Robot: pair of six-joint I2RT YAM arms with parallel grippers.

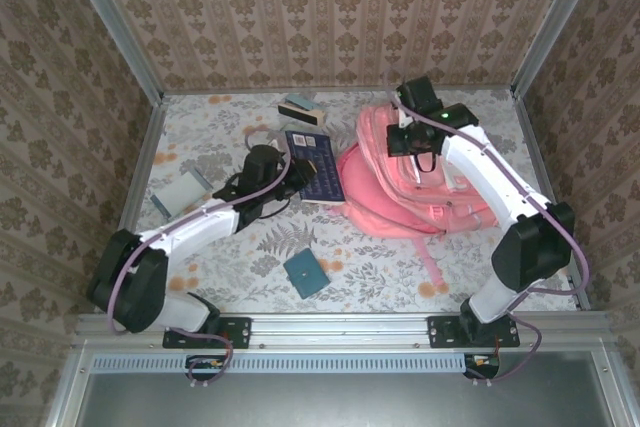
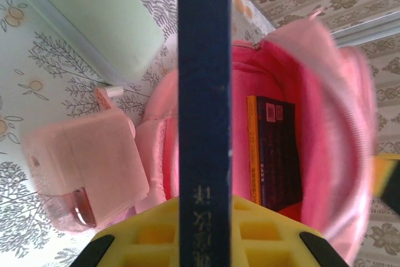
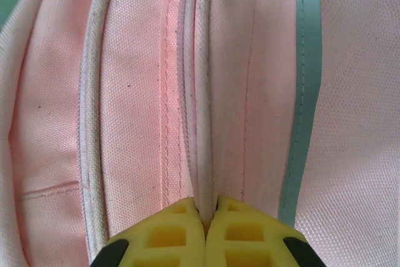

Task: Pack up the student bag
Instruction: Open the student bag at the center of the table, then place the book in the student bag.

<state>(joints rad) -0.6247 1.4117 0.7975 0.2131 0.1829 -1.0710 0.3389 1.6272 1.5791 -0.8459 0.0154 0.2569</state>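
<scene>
The right gripper's (image 3: 205, 214) 2 yellow pads (image 3: 169, 237) pinch a piped seam of the student bag (image 3: 144, 92), which lies right of centre on the table (image 1: 380, 267). The left gripper (image 2: 204, 232) clamps a dark blue book (image 2: 203, 92) edge-on before the bag's open mouth.

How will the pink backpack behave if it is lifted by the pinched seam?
The student bag is soft fabric, so it would probably sag and fold. The right gripper pinches a thin seam, which may slip.
</scene>
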